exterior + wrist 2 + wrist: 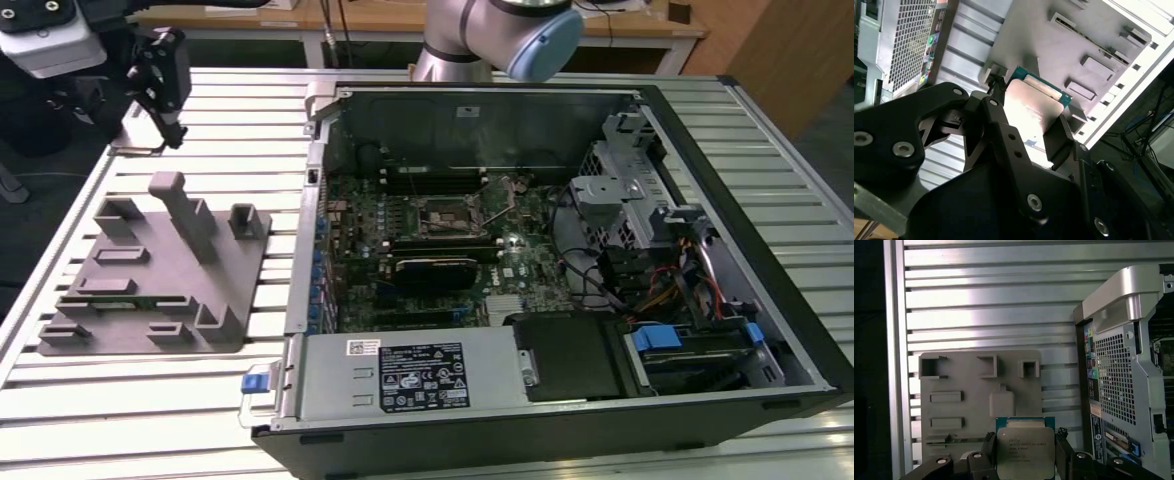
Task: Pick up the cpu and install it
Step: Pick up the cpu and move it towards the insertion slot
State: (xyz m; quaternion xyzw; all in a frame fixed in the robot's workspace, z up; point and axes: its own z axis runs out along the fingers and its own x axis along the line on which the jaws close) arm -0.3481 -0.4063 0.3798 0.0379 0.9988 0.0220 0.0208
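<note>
1. The gripper is clamped on the cpu. One black finger presses against each of two opposite edges.
2. In both wrist views the cpu shows its pale metal top with a green rim around it. It sits level between the fingers.
3. In the second wrist view the gripper holds the cpu lifted off the tray, which lies well behind it.
4. In the first wrist view the tray is a flat grey plate with upright blocks and shallow slots. The cpu overlaps the tray's edge from above.
5. A thin green strip lies in one tray slot beside the cpu's spot.
6. In the exterior view the gripper hangs past the tray's far end, above the table.
7. The tray rests flat on that slatted metal table.
8. Just beside the tray, on the exterior view's right, the open case lies on its side with the motherboard exposed.
9. The arm rises behind the case, well away from the tray.
</note>
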